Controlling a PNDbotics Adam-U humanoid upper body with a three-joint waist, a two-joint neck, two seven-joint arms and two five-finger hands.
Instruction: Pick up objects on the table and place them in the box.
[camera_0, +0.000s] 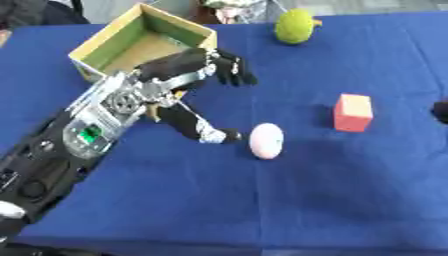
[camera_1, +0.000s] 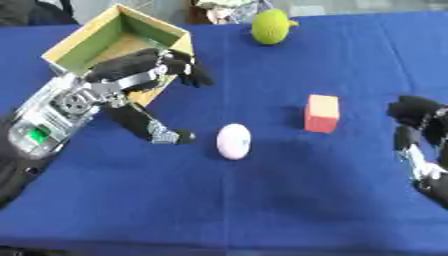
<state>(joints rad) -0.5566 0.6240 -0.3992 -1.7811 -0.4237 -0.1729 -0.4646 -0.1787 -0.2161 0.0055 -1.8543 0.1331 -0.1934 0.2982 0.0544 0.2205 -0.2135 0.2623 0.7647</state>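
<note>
**Left robot hand poised beside the pale egg**

Blue cloth covers the whole worktop (camera_0: 332, 210), and everything for this job sits on it. Biggest of the lot is the box (camera_0: 98, 46), open-topped with green inner walls, up at about eleven o'clock. The left robot hand (camera_0: 188, 70) hangs just in front of the box's near corner, fingers spread and slightly drooped toward three o'clock, thumb reaching down toward five o'clock; it holds nothing. The right robot hand (camera_1: 418, 120) shows mainly in the right eye view, at the three o'clock edge, fingers curled loosely and also empty, as far as I can tell.

Next in size is the green, bumpy round fruit (camera_0: 294, 26) at one o'clock, well apart from both hands. An orange-red block (camera_0: 353, 113) stands upright toward three o'clock. Smallest is the pale pink egg-shaped object (camera_0: 267, 141), near centre, just beside the left thumb tip but not touching it.

I'd judge the egg is the piece being gone for. To do it well, the hand should drop so fingers and thumb straddle the egg across its narrow width, closing evenly; a smooth rounded thing like that may roll off toward three o'clock if nudged from one side first. Then lift clear before swinging back to eleven o'clock.
</note>
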